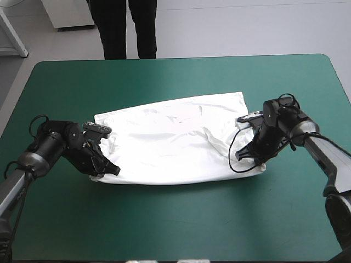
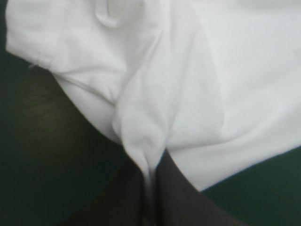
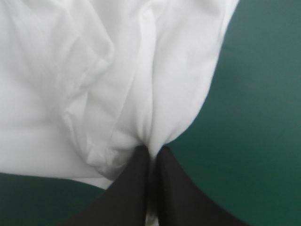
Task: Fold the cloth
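The white T-shirt [image 1: 173, 142] lies spread across the middle of the teal-green table, folded into a wide band with a curved near edge. My left gripper [image 1: 109, 169] is at its near left corner, shut on the T-shirt [image 2: 155, 94]; the cloth bunches into a ridge between the black fingers [image 2: 124, 197]. My right gripper [image 1: 244, 158] is at the near right corner, shut on the T-shirt [image 3: 94, 84]; a pinched fold runs up from its fingers [image 3: 176, 188]. Both corners are held up, a little above the cover.
The teal-green cover [image 1: 181, 219] lies bare between the shirt and the near edge, and a wide strip of it [image 1: 181, 76] shows beyond the shirt. A black cable loop [image 1: 236, 150] hangs by the right wrist over the shirt's right end.
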### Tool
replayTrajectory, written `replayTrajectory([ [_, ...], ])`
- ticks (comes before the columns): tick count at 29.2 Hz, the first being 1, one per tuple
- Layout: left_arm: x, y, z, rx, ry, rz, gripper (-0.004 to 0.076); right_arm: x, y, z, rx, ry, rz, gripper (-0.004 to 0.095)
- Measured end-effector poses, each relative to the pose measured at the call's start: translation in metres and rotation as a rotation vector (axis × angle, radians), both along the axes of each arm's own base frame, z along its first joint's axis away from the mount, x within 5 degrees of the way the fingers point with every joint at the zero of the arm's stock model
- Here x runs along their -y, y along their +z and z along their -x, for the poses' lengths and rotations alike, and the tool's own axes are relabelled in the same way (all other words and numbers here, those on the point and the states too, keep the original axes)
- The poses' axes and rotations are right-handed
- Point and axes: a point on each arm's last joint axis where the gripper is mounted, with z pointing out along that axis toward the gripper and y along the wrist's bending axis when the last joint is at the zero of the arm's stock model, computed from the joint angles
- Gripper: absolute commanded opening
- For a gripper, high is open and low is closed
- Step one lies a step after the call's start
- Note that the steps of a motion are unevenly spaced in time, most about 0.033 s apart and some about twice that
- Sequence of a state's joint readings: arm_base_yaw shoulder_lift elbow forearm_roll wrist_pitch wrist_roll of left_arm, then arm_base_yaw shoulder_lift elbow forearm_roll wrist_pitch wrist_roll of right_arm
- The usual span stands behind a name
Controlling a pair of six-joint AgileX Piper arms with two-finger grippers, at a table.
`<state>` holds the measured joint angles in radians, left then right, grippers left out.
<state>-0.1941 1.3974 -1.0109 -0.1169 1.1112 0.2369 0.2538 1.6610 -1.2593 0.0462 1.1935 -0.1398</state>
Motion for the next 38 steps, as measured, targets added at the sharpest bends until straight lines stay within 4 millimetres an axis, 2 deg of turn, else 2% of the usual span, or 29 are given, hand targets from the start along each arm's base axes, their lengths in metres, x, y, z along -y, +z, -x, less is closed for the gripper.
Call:
replayTrajectory([
  [4, -0.001, 0.026, 0.003, 0.049, -0.005, 0.009, -0.0009, 0.005, 0.036, -0.004, 0.112, -0.027, -0.025, -0.0017],
  [9, -0.002, 0.052, 0.013, 0.109, 0.013, 0.025, -0.0009, 0.010, 0.073, 0.007, 0.219, -0.050, -0.052, -0.0017],
  [12, -0.003, 0.063, 0.015, 0.141, 0.018, 0.029, -0.0009, 0.012, 0.085, 0.015, 0.249, -0.052, -0.059, -0.0017],
  [16, -0.004, 0.078, 0.011, 0.209, 0.027, 0.023, -0.0009, 0.013, 0.093, 0.015, 0.277, -0.055, -0.058, -0.0017],
  [20, -0.007, 0.090, 0.004, 0.295, 0.045, 0.000, -0.0009, 0.012, 0.109, 0.006, 0.374, -0.060, -0.072, -0.0017],
  [24, -0.011, 0.092, -0.003, 0.357, 0.064, -0.040, -0.0009, 0.008, 0.121, -0.013, 0.451, -0.062, -0.085, -0.0017],
  [28, -0.011, 0.087, -0.017, 0.398, 0.081, -0.063, -0.0009, 0.001, 0.118, -0.042, 0.484, -0.062, -0.091, -0.0017],
  [32, -0.010, 0.080, -0.036, 0.467, 0.086, -0.084, -0.0009, -0.006, 0.104, -0.074, 0.497, -0.062, -0.088, -0.0017],
  [33, -0.010, 0.075, -0.046, 0.497, 0.078, -0.095, -0.0009, -0.009, 0.097, -0.089, 0.505, -0.062, -0.091, -0.0017],
  [38, -0.006, 0.049, -0.073, 0.491, 0.055, -0.133, -0.0009, -0.018, 0.072, -0.125, 0.510, -0.062, -0.092, -0.0017],
])
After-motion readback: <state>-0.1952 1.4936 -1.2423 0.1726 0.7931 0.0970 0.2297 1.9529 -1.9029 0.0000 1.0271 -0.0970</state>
